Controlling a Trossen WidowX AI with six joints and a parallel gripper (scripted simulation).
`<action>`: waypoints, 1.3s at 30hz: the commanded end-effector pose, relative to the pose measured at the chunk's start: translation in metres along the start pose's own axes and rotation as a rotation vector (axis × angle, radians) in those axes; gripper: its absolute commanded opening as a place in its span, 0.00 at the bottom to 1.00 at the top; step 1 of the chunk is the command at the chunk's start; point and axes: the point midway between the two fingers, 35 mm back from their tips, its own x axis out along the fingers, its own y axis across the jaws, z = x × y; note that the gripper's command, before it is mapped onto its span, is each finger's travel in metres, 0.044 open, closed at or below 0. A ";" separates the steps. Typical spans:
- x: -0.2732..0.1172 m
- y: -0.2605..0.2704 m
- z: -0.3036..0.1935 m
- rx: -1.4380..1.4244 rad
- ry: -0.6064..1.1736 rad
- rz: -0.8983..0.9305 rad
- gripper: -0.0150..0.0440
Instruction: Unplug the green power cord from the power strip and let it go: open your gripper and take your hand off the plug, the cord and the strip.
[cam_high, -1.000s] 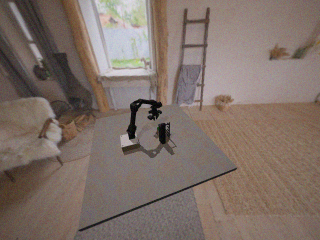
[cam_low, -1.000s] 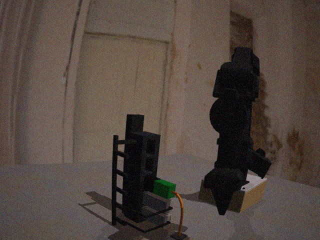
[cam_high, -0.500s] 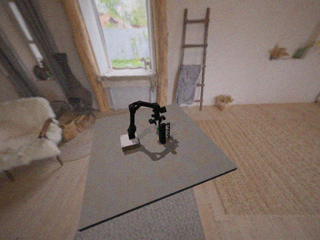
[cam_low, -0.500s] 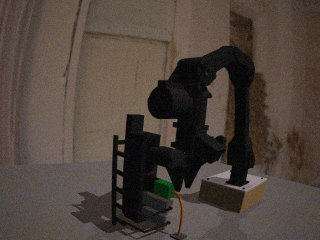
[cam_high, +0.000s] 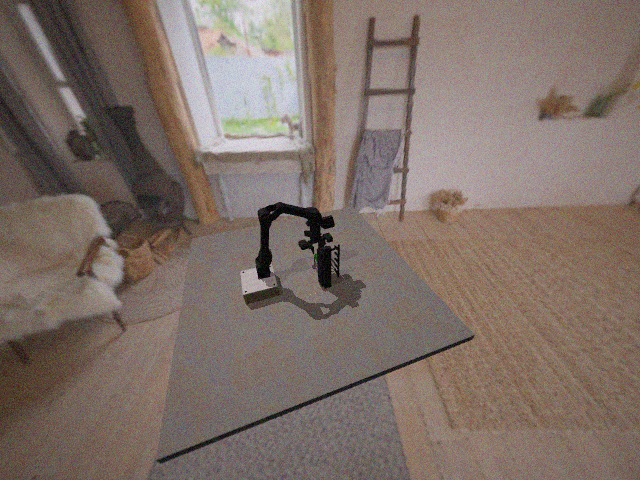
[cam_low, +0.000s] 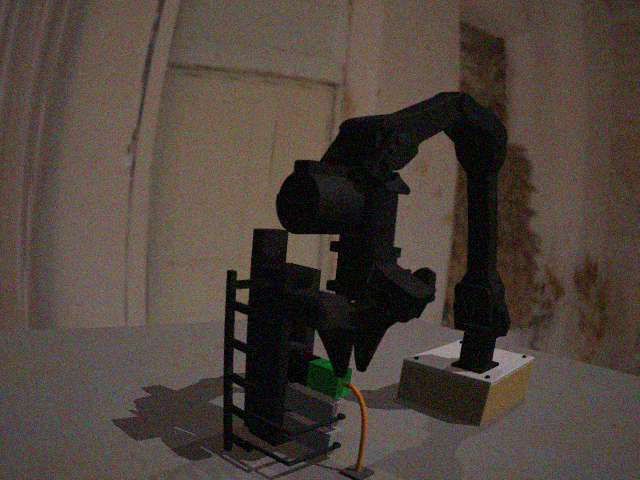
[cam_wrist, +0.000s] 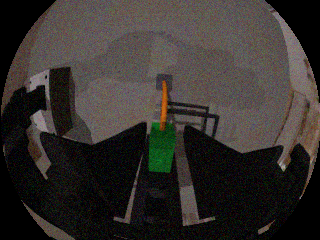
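Note:
The black power strip (cam_high: 324, 266) (cam_low: 264, 351) stands upright. The green plug (cam_low: 320, 377) (cam_wrist: 162, 150) sits at its socket face, with an orange cord (cam_low: 363, 423) (cam_wrist: 164, 102) curving down from its outer end to a small dark plate. My gripper (cam_low: 352, 370) (cam_wrist: 165, 128) points down at the plug, partly open. In the wrist view one finger is on each side of the plug, with narrow gaps, and the fingers are not closed on it. In the exterior view one fingertip overlaps the plug's outer end. The plug's contact with the socket is mostly hidden.
Grey plugs (cam_low: 310, 405) sit below the green one. A black ladder-like frame (cam_high: 338, 260) (cam_low: 230, 361) stands beside the strip, and thin bars (cam_wrist: 187, 105) reach out low beside the cord. My arm's base box (cam_high: 258, 286) (cam_low: 444, 390) stands on the grey table (cam_high: 248, 372).

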 end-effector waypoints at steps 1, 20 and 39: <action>-0.001 0.001 -0.008 -0.002 0.007 -0.001 0.53; 0.007 0.002 -0.022 -0.002 0.008 -0.001 0.53; 0.008 0.001 -0.021 0.002 0.003 -0.008 0.35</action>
